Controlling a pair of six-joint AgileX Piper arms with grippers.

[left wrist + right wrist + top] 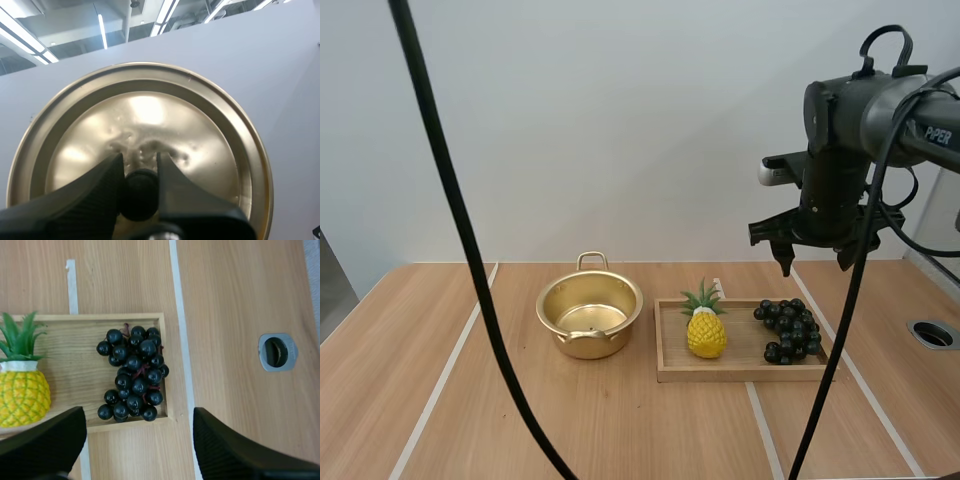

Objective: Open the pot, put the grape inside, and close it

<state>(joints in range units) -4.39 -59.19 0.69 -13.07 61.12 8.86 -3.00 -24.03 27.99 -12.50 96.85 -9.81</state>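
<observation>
The left claw (139, 166) pinches the knob (140, 196) of the lid (150, 107); the right claw (814, 263), spread wide, hangs over the grapes (788, 330) in the tray (740, 373) beside the open pot (590, 316).

A light wooden table (620, 430) stands before a plain pale wall (620, 120).

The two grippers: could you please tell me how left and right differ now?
The left gripper has its jaws shut on the black knob of the lid; the right gripper has them open, empty. The left gripper holds the lid in the air; the right gripper hangs above the grapes in the wooden tray. Both have black fingers.
</observation>
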